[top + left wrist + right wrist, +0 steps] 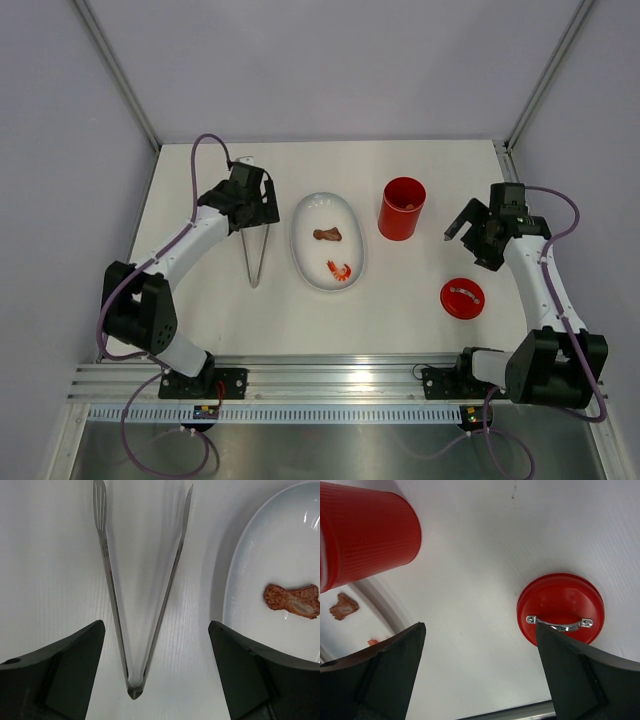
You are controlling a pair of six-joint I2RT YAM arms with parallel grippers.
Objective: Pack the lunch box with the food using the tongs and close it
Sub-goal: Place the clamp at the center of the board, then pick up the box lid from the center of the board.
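Note:
The silver tongs (256, 255) lie flat on the table left of the white plate (320, 210), their joined end pointing away from my left gripper (250, 205). In the left wrist view the tongs (134, 690) lie between the spread fingers of that gripper (156, 625), which is open and touches nothing. A brown food piece (326, 235) (292, 600) and a red shrimp (339, 270) rest on the plate. The red lunch box (402, 208) (365, 535) stands uncovered right of the plate. Its lid (462, 298) (560, 605) lies flat, metal handle up. My right gripper (468, 225) (480, 626) hangs open and empty between lunch box and lid.
The plate's rim (235, 580) runs close to the right of the tongs. An aluminium rail (320, 375) carrying both arm bases lines the near edge. Grey walls and slanted frame posts (120, 80) close off the back and sides.

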